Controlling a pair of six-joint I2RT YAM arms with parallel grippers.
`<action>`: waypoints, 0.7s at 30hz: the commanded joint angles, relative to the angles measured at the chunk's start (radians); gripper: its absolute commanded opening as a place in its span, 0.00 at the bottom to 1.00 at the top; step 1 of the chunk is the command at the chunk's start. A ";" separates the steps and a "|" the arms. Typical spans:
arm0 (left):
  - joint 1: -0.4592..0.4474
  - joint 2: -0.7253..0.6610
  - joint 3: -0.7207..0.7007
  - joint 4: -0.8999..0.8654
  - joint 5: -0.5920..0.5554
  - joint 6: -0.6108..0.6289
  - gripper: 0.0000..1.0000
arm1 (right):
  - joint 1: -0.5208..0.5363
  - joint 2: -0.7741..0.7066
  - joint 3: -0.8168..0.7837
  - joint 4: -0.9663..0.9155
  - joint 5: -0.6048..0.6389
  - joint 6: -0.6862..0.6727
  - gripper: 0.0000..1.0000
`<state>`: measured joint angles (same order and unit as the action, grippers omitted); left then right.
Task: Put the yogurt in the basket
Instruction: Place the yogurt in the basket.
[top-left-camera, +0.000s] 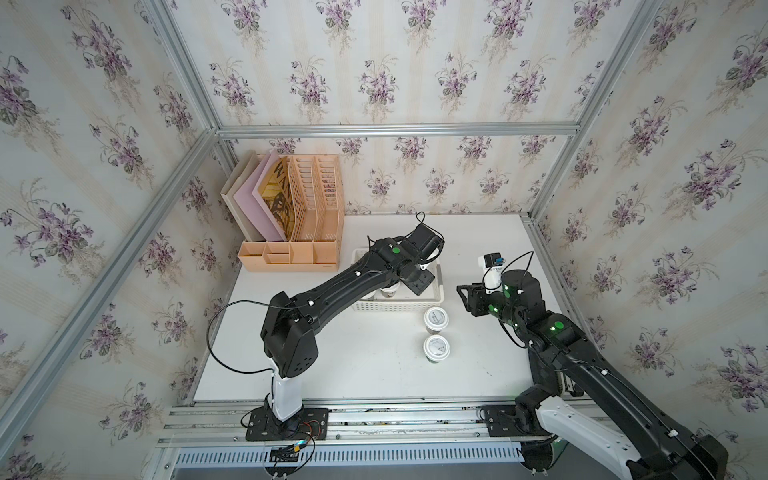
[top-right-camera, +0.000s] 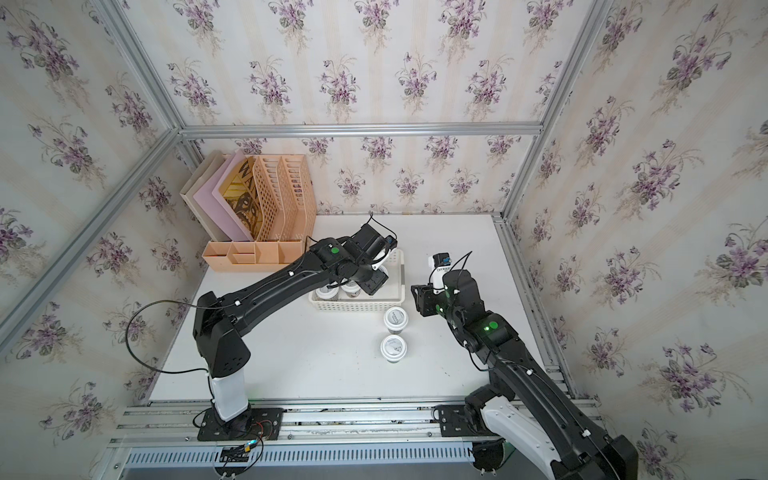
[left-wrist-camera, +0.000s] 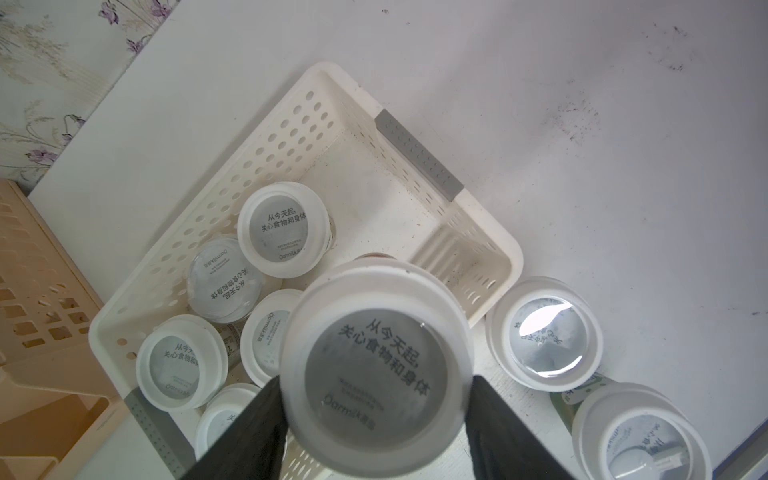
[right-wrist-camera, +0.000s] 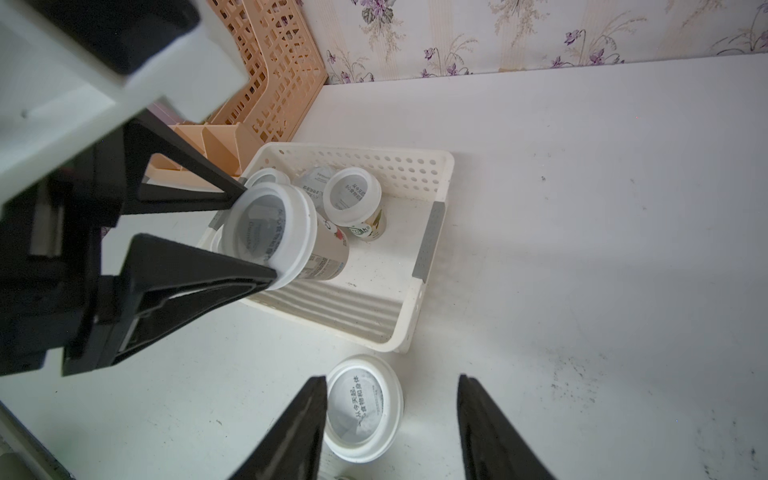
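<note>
My left gripper (left-wrist-camera: 376, 378) is shut on a yogurt cup (left-wrist-camera: 376, 357) by its white lid and holds it, tilted, over the white perforated basket (left-wrist-camera: 266, 137). The right wrist view shows the same held cup (right-wrist-camera: 270, 237) above the basket (right-wrist-camera: 415, 316). Several more cups (left-wrist-camera: 284, 228) stand or lie at one end of the basket. Two cups (top-left-camera: 436, 319) (top-left-camera: 436, 348) stand on the table just in front of the basket (top-left-camera: 395, 306). My right gripper (right-wrist-camera: 391, 377) hangs open above the table; a cup (right-wrist-camera: 363, 407) shows between its fingers, close to one of them.
The peach file organizer (top-left-camera: 299, 208) with folders stands at the back left, close to the basket's left end. The right arm (top-left-camera: 515, 299) sits right of the basket. Bare white table (top-left-camera: 353, 365) spreads in front of the loose cups.
</note>
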<state>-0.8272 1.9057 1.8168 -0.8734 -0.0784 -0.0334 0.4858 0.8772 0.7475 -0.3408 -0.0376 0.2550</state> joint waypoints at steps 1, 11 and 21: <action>0.009 0.014 0.000 0.028 0.011 0.016 0.68 | -0.001 0.000 -0.001 0.004 0.005 0.001 0.55; 0.040 0.053 -0.016 0.057 0.019 0.016 0.67 | 0.000 0.003 -0.003 0.006 -0.001 0.002 0.56; 0.050 0.092 -0.038 0.072 0.022 0.020 0.68 | -0.001 0.006 -0.003 0.009 -0.005 0.001 0.55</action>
<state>-0.7818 1.9892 1.7832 -0.8207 -0.0631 -0.0254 0.4850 0.8799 0.7429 -0.3405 -0.0383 0.2550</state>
